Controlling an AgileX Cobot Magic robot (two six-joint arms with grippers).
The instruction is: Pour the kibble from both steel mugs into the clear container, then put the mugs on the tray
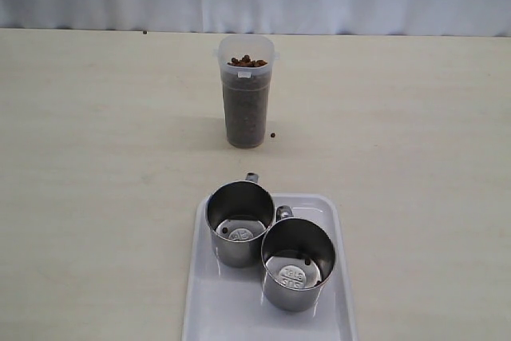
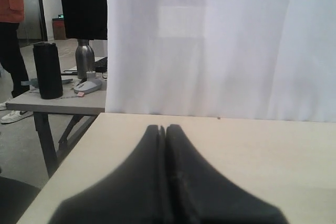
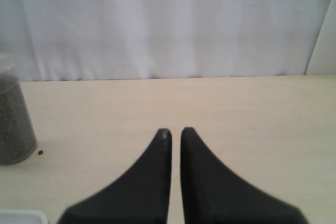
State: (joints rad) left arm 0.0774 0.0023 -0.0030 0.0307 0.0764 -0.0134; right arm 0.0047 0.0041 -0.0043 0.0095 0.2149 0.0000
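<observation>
Evidently the job looks finished. One pale wood-grain tabletop [image 1: 96, 157] carries one flat white rectangular plastic tray [image 1: 223, 309], the resting place the task names. Beyond the tray's far edge, apart from it, stands one tall translucent plastic container [image 1: 247, 109], upright so its fill stays in. On the tray stand two short shiny stainless-steel mugs [image 1: 238, 233] [image 1: 297, 265], upright, close together and nearly empty. The black left gripper [image 2: 164, 129] has its jaws pressed together on nothing. The black right gripper [image 3: 175, 132], closed to a slit, grasps nothing, with a tray corner just in its view. Small round brown kibble [image 1: 247, 61] fills the container nearly to the rim. I count five stray pellets [image 1: 275, 135]: one inside the left mug, two inside the right mug, two on the tabletop beyond the tray.
</observation>
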